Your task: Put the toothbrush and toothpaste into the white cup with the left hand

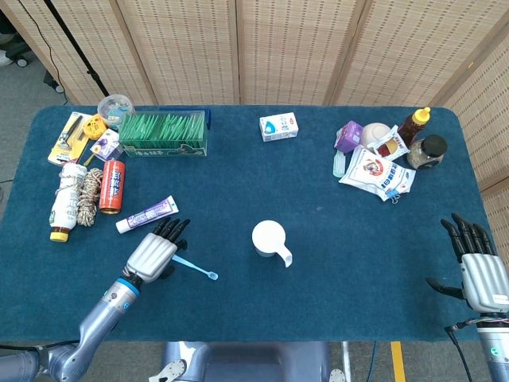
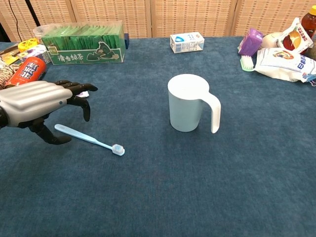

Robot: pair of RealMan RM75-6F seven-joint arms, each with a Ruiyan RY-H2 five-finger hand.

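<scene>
A light blue toothbrush (image 1: 199, 269) (image 2: 94, 140) lies flat on the blue cloth, bristle end toward the cup. My left hand (image 1: 153, 252) (image 2: 37, 106) hovers over its handle end, fingers spread and curved down, holding nothing. The white and purple toothpaste tube (image 1: 145, 215) lies just beyond the hand; in the chest view the hand hides most of it. The white cup (image 1: 269, 238) (image 2: 185, 102) stands upright mid-table, handle toward the front right. My right hand (image 1: 481, 267) hovers open at the table's right edge.
Left of the hand lie a red can (image 1: 113, 186) (image 2: 27, 71), a rope bundle (image 1: 90, 195) and a bottle (image 1: 65, 202). A green tea box (image 1: 163, 134) (image 2: 83, 48) stands at the back left, a small carton (image 1: 278, 126) at the back, snack bags and bottles (image 1: 382, 155) at the back right.
</scene>
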